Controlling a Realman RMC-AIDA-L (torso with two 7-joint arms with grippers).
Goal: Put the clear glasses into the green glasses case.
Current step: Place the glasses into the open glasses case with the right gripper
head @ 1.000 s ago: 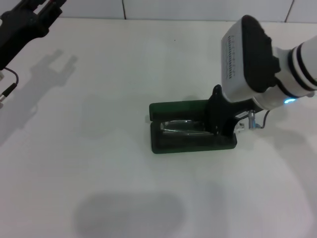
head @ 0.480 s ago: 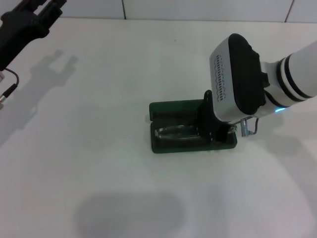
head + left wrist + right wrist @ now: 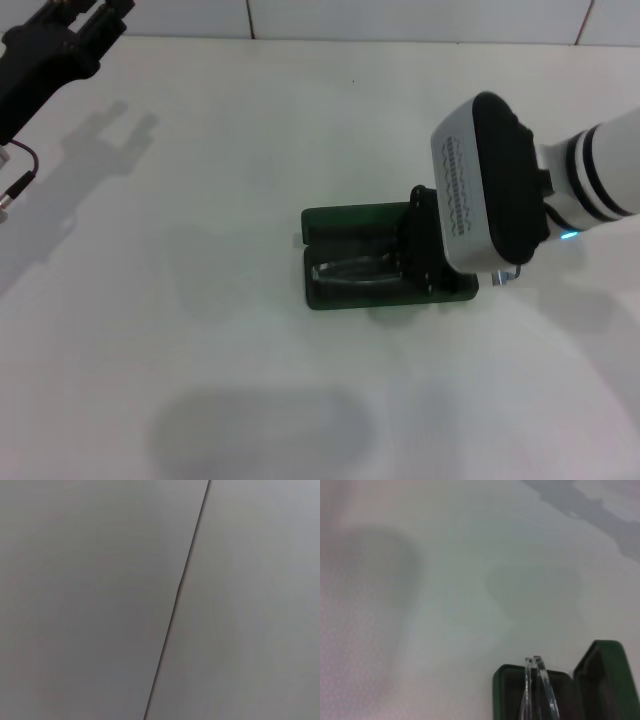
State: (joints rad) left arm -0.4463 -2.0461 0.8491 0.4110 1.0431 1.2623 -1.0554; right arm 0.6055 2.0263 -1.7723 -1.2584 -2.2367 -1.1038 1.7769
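The green glasses case lies open in the middle of the white table, its lid standing toward the far side. The clear glasses rest low in its dark tray. My right gripper reaches down into the case's right end, shut on the glasses' right part; the wrist body hides most of the fingers. In the right wrist view the clear arm tips stick out over the case tray, beside the raised lid. My left gripper is parked high at the far left, open.
The white table stretches on all sides of the case. A wall edge runs along the back. The left wrist view shows only grey wall panels with a seam.
My right gripper has shifted left and turned over the case's right end, and the glasses have slid a little left and lower in the tray. The left arm has stayed put.
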